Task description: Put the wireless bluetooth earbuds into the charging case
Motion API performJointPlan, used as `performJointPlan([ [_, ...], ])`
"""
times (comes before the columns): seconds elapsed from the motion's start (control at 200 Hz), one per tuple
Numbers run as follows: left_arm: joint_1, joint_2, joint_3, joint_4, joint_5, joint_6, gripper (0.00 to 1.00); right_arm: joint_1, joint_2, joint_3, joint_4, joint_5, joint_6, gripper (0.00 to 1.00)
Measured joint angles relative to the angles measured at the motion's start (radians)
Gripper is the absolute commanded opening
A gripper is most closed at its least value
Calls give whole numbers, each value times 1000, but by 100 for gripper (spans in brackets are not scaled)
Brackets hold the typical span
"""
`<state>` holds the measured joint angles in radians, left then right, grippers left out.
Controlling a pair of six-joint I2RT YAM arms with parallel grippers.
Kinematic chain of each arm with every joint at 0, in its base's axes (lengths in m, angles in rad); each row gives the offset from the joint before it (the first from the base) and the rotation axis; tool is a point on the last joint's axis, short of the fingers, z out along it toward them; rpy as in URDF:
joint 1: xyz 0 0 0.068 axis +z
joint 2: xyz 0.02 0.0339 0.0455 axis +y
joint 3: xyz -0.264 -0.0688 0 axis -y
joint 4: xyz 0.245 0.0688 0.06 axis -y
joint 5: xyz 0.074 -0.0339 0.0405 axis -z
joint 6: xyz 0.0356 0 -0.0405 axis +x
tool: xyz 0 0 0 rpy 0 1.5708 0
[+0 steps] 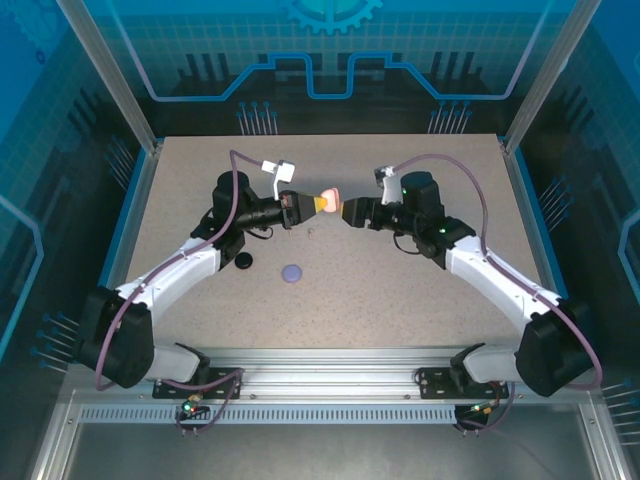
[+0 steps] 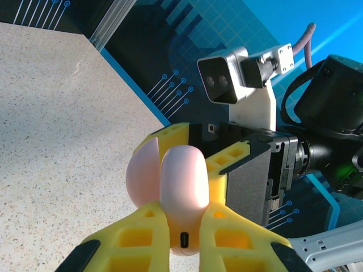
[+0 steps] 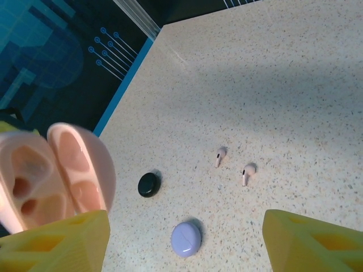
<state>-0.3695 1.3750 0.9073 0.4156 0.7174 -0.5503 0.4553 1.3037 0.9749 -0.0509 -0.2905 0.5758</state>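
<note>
Aloft, left fingers [image 2: 142, 238] clamp the open pink case [image 2: 181, 187]; right fingers [image 3: 312, 241] spread above two pink earbuds [image 3: 220, 156].

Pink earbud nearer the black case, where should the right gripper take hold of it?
The pink earbud lies flat on the table, so likely come straight down, pinching across the bulbous head where it meets the stem; its neighbour lies apart.

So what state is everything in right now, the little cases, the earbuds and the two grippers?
Pink case: open, both wells empty, held off the table.
Black case: shut, lying on the table.
Purple case: shut, lying on the table.
Pink earbuds: two, loose on the table, outside any case.
Left gripper: shut on the pink case.
Right gripper: open, holding nothing.
</note>
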Motion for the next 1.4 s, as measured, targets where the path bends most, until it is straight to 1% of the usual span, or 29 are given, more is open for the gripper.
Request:
performJointPlan([
  [0.125,0,0,0,13,7,0,0,-23,-66,-63,32,-41,31,70],
  [0.265,0,0,0,32,14,-1,0,-24,-89,-91,100,-88,79,59],
  [0.335,0,0,0,40,14,-6,0,-24,-87,-100,132,-104,102,55],
  [0.52,0,-1,0,58,22,-28,0,-24,-64,-104,202,-135,145,54],
  [1.015,0,-2,0,70,25,-47,0,-15,-2,-61,240,-137,169,49],
  [1.256,0,-2,0,76,25,-51,0,-8,23,-45,247,-138,174,43],
  [1.356,0,-2,0,80,25,-53,0,-2,32,-34,247,-138,177,42],
  [1.401,0,-2,0,83,25,-53,0,0,34,-31,248,-138,177,39],
])
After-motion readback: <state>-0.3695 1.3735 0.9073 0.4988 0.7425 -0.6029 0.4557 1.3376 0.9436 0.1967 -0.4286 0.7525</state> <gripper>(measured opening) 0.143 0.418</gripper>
